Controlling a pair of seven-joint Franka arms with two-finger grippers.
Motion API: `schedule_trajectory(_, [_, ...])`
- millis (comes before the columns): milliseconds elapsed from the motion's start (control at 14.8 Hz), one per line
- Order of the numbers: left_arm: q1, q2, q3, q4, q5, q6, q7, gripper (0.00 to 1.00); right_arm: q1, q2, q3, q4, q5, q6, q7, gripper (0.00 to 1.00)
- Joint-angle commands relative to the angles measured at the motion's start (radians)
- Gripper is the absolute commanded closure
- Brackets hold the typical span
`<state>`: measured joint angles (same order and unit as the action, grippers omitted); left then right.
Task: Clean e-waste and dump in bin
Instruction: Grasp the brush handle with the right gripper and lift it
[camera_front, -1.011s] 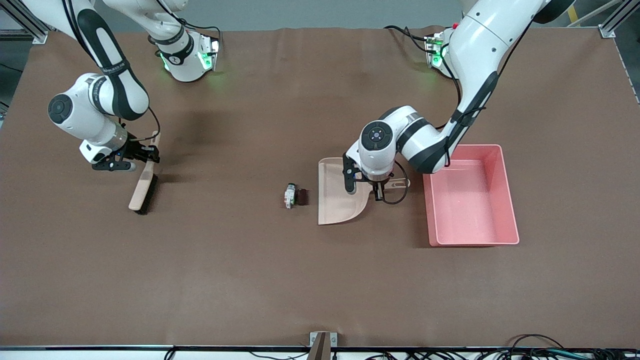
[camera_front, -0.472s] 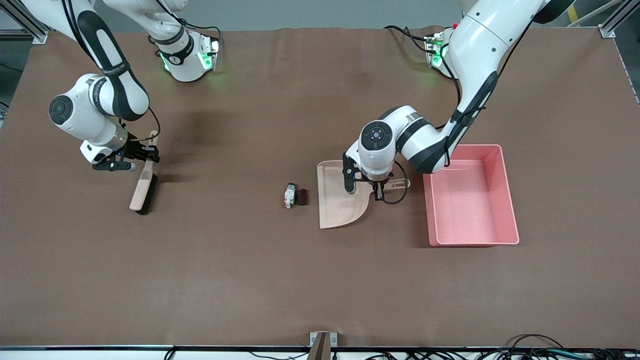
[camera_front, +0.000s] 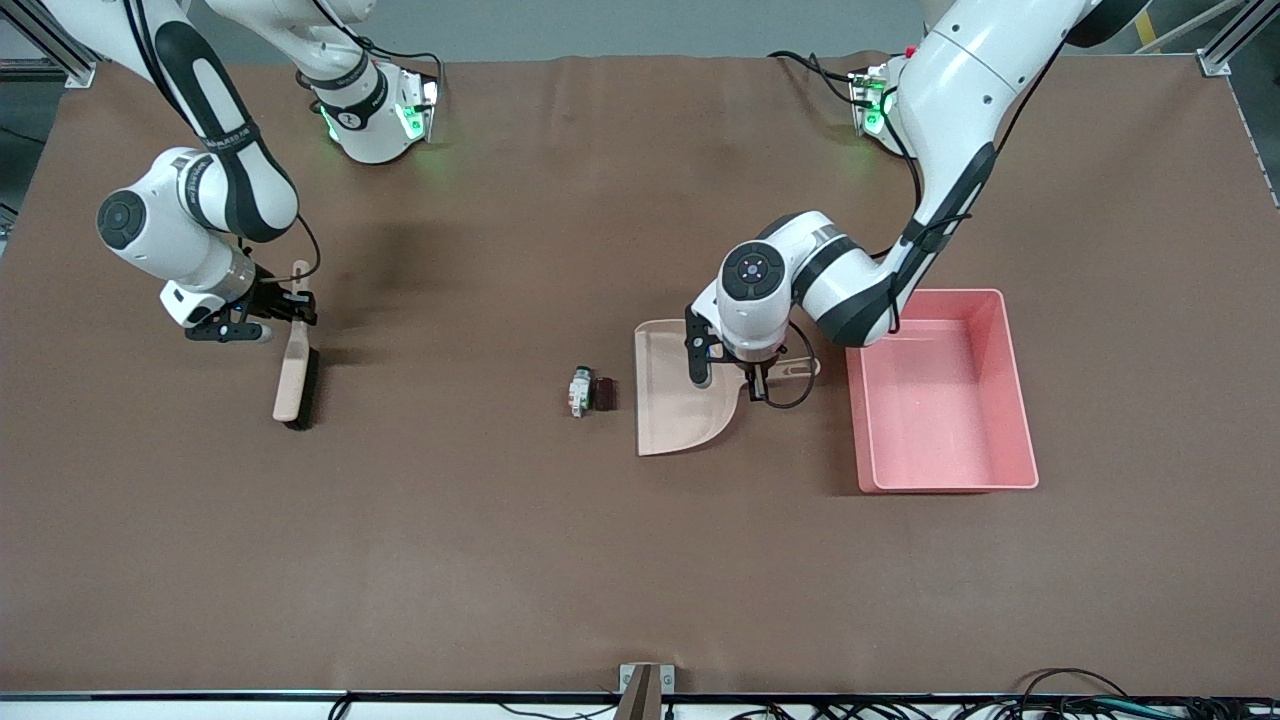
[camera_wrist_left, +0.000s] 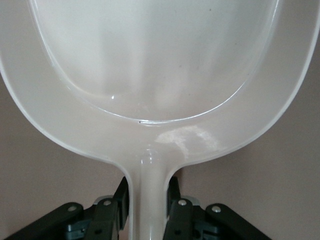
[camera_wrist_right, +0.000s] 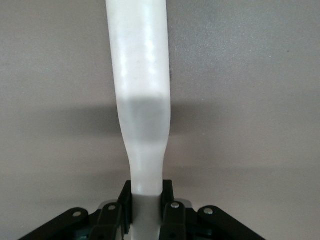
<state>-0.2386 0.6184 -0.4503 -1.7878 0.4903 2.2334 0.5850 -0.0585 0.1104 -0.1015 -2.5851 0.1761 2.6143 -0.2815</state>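
Observation:
The e-waste lies mid-table: a whitish-grey component (camera_front: 578, 391) touching a small dark maroon block (camera_front: 603, 392). The beige dustpan (camera_front: 680, 395) rests on the table beside them, toward the left arm's end, its open edge facing them with a small gap. My left gripper (camera_front: 752, 378) is shut on the dustpan's handle (camera_wrist_left: 148, 200); the pan (camera_wrist_left: 150, 75) looks empty. The pink bin (camera_front: 930, 400) stands just past the dustpan's handle and is empty. My right gripper (camera_front: 290, 310) is shut on the handle (camera_wrist_right: 142, 100) of a beige brush (camera_front: 295, 375) with dark bristles, toward the right arm's end.
The brown table mat (camera_front: 600, 560) is bare between the brush and the e-waste. The two arm bases (camera_front: 375, 110) (camera_front: 880, 100) stand along the table's edge farthest from the front camera. A small bracket (camera_front: 645, 685) sits at the nearest edge.
The brush has swung from a slant to nearly straight, its head shifting toward the e-waste. The dustpan has turned slightly.

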Motion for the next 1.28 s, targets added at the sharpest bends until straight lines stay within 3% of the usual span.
schedule_trajectory(0, [0.001, -0.008, -0.004, -0.002, 0.021, -0.001, 0.004, 0.67, -0.001, -0.008, 0.003, -0.012, 0.013, 0.003, 0.005, 0.97])
schedule_trajectory(741, [-0.007, -0.006, -0.004, 0.002, 0.021, -0.001, 0.007, 0.67, 0.037, -0.023, 0.008, 0.046, 0.014, -0.082, 0.053, 1.00])
schedule_trajectory(1213, [-0.011, -0.006, -0.004, 0.005, 0.021, -0.003, 0.022, 0.67, 0.058, -0.153, 0.009, 0.066, 0.016, -0.220, 0.056, 1.00])
